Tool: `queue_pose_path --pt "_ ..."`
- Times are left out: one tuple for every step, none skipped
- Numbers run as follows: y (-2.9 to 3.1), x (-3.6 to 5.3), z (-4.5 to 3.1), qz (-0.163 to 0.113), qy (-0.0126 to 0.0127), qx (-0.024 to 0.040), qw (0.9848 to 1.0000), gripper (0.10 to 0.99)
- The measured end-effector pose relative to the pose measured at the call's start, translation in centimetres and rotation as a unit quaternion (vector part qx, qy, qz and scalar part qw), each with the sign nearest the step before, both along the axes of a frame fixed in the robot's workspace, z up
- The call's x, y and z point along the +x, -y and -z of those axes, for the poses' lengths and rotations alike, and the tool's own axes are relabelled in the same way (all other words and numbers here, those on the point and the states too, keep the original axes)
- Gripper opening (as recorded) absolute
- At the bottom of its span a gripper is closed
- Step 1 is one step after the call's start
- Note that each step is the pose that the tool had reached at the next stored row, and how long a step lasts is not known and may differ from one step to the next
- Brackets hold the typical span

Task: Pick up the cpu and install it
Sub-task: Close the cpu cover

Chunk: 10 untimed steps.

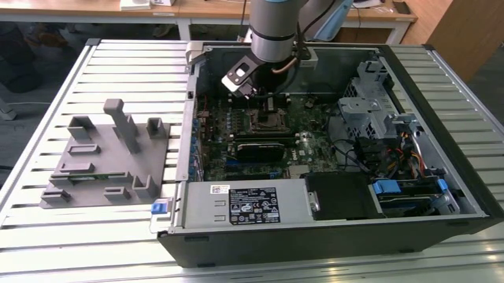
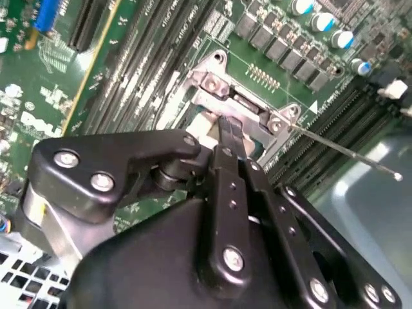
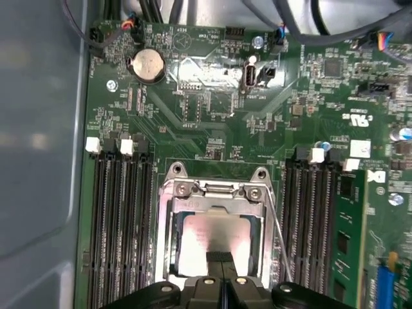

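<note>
1. The arm [image 1: 273, 29] reaches down into an open computer case [image 1: 331, 236] lying on a slatted table [image 1: 47, 247]; the wrist is over the motherboard [image 3: 212, 129].
2. The gripper [image 3: 219, 257] has its fingers [image 2: 225, 138] pressed together with no gap visible between them, so it grasps nothing.
3. The cpu [image 3: 209, 235], pale silver top up, lies flat inside the socket frame [image 3: 215, 188], whose metal rim surrounds it on the sides in view.
4. In the first wrist view the fingertips sit over the cpu's top face, near one edge. I cannot tell whether they touch it or sit just above.
5. In the second wrist view a pale corner of the cpu [image 2: 206, 125] shows just past the fingertips, with the frame's hinge end beyond.
6. A thin metal lever [image 2: 341, 151] runs out from the frame's side, tilted away from it.
7. Memory slots [image 3: 119, 219] flank the socket on both sides, and a coin cell [image 3: 146, 65] sits further up the board.
8. In the exterior view a grey fixture [image 1: 110, 153] stands on the table at the exterior view's left, well apart from the gripper – outside the case.
9. A silver power supply [image 1: 244, 203] with a label sits inside the case along its near wall.
</note>
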<state>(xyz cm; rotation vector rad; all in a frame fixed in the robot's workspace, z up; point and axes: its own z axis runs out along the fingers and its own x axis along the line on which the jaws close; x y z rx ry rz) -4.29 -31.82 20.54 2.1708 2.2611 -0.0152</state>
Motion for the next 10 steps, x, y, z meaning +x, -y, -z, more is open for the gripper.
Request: queue_pose_path --pt "-0.01 0.0 -0.22 0.0 0.0001 0.0002 1.0 0.106" --pt "-0.01 0.0 -0.42 0.0 0.0001 0.0002 1.0 0.106" --pt "0.0 0.0 -0.53 0.0 0.0 0.0 1.0 0.106" --pt "0.0 0.04 -0.53 0.0 0.0001 0.0001 1.0 0.106" --pt "0.0 0.11 -0.52 0.0 0.0001 0.0002 1.0 0.106" --pt "0.0 0.14 -0.53 0.0 0.0001 0.0002 1.0 0.106" --pt "0.0 0.18 -0.53 0.0 0.0 0.0 1.0 0.106" --pt "0.0 0.23 -0.53 0.0 0.0 0.0001 1.0 0.106" --pt "0.0 0.27 -0.53 0.0 0.0 0.0001 1.0 0.106" --pt "0.0 0.31 -0.53 0.0 0.0 0.0001 1.0 0.106"
